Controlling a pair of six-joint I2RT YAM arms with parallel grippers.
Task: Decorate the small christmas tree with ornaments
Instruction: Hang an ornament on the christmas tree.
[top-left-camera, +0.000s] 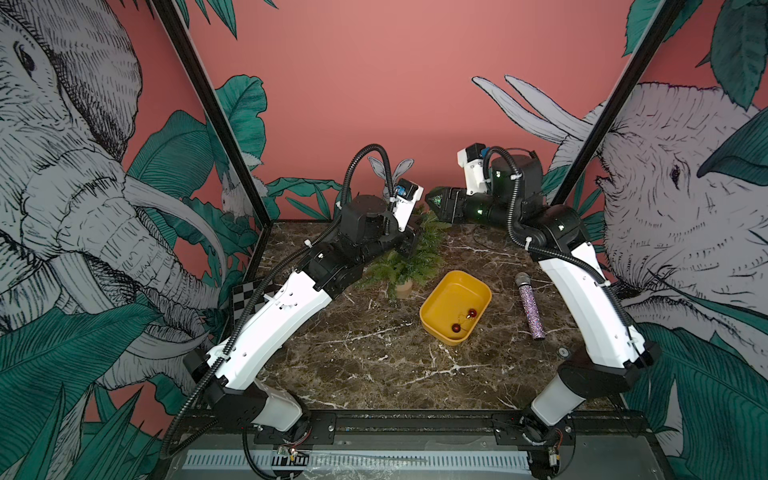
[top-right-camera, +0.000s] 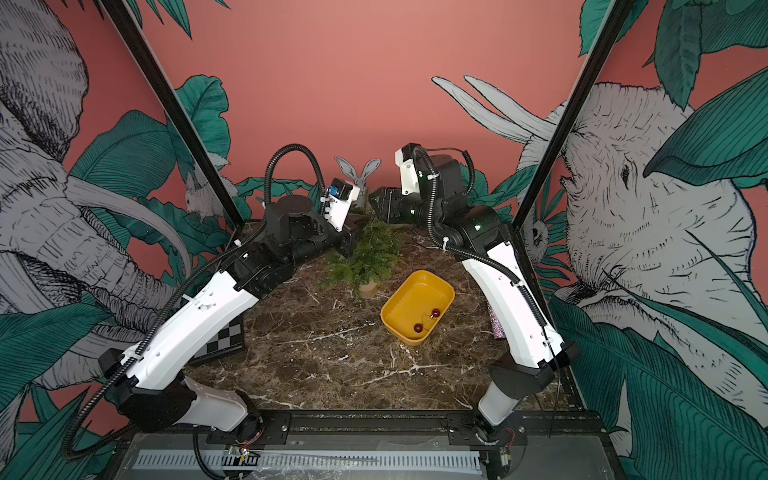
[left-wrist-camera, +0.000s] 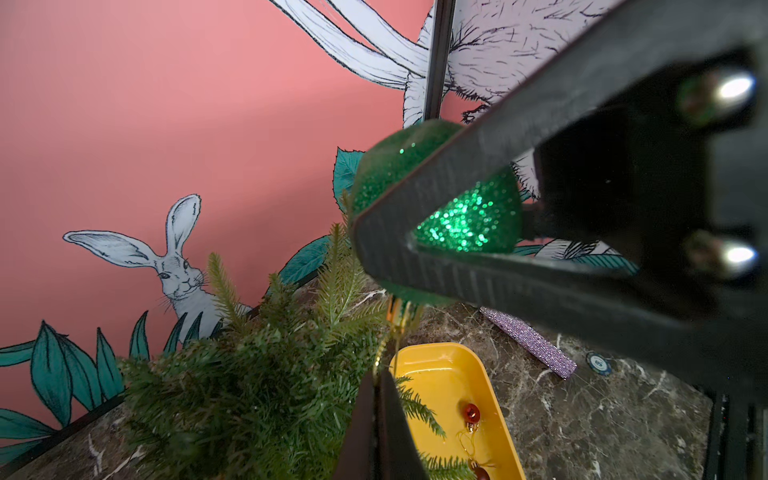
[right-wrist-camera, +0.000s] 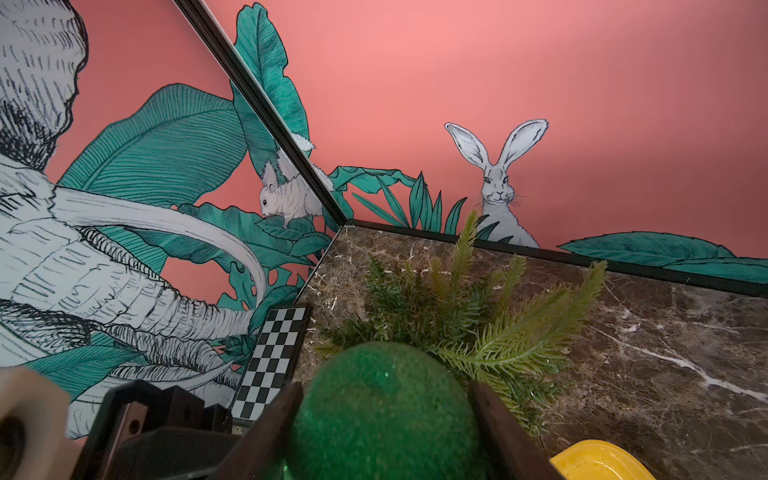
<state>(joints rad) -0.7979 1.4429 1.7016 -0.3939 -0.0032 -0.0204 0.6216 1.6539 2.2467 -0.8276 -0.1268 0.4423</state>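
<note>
Right gripper was clamped on the green ball, one jaw on each side, with the ball held in the air. Its gold loop hung down from the cap, under the gripper.

Left gripper sat just below that with its jaws pressed together. The loop ran straight into the tips, so it looked pinched there.

The tree stood right under both grippers. Its top branches were just beneath the ball and the left gripper was in the air above them. The yellow tub was on the worktop beside the trunk, nearer the arm bases than either gripper. It held two red balls. The purple microphone lay past the tub, under the right forearm.

Progress looked early. No ornament was visible on any branch. The green ball seemed to be mid-hang, needing its loop over a branch. Both red balls were left to do.

Pose: the right arm was raised and its wrist turned so the gripper pointed across at the left arm. The left arm was raised and stretched forward, with its gripper pointed nearly level above the treetop.
</note>
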